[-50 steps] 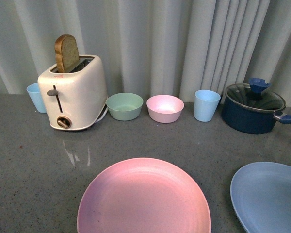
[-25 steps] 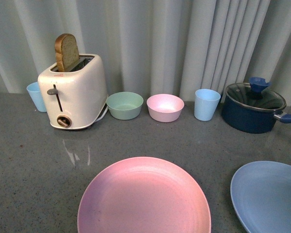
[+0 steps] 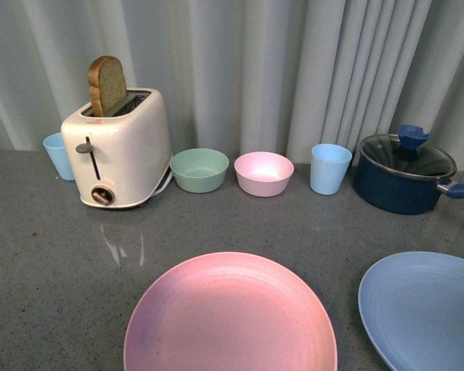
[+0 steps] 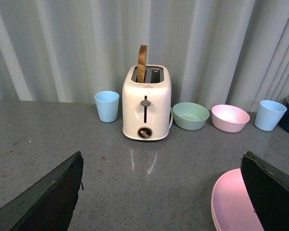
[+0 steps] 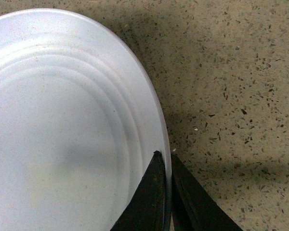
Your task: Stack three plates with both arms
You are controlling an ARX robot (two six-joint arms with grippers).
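**Blue plate closes on pink**

The left hand (image 4: pixel 162 161) hangs released. The round matte pink plate (image 3: pixel 230 313) sits mid front edge of the grey desk (image 3: pixel 46 263). The round matte light-blue plate (image 3: pixel 425 309), rim clenched by the right hand (image 5: pixel 164 161), has shifted leftward, so stacking looks underway.

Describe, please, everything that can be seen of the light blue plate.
The light blue plate is large, round, shallow and matte, empty, with faint concentric rings inside. It is roughly level, on or just above the grey counter, right of the pink plate and apart from it. The right gripper pinches its rim, jaws shut.
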